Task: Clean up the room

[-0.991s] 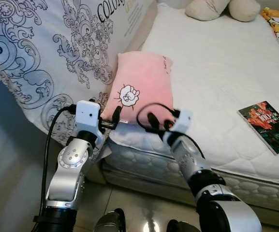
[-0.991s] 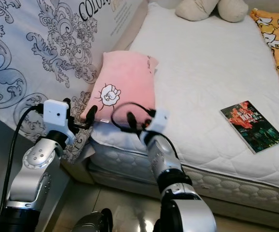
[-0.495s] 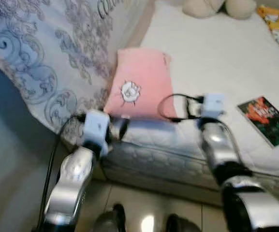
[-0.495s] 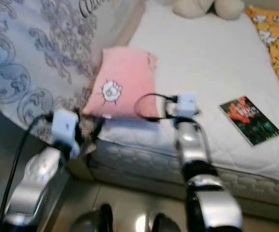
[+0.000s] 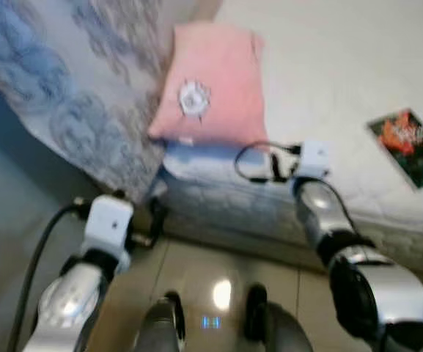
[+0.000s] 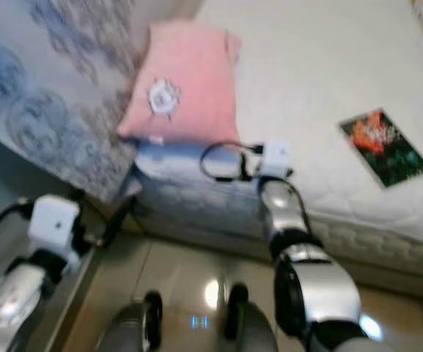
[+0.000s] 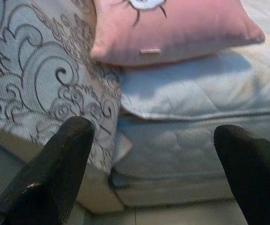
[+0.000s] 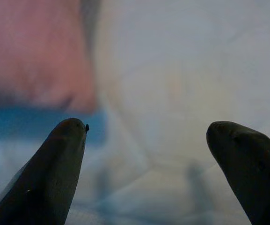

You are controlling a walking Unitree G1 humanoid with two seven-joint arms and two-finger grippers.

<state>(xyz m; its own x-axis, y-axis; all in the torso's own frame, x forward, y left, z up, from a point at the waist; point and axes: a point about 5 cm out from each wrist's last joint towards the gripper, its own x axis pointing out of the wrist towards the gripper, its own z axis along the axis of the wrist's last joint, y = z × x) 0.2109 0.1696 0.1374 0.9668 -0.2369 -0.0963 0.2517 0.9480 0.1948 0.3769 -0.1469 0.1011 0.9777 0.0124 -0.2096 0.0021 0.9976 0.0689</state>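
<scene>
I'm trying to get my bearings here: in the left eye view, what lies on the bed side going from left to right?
Patterned blue-grey quilt → pink pillow with its small white emblem → bare white mattress → book with a colourful cover. The picture is blurred, so finer detail is lost.

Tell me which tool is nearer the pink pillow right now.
Right. The right tool hovers open at the mattress edge, just below the pink pillow's near corner. The left tool is open too, higher up beside the bed over the floor.
</scene>
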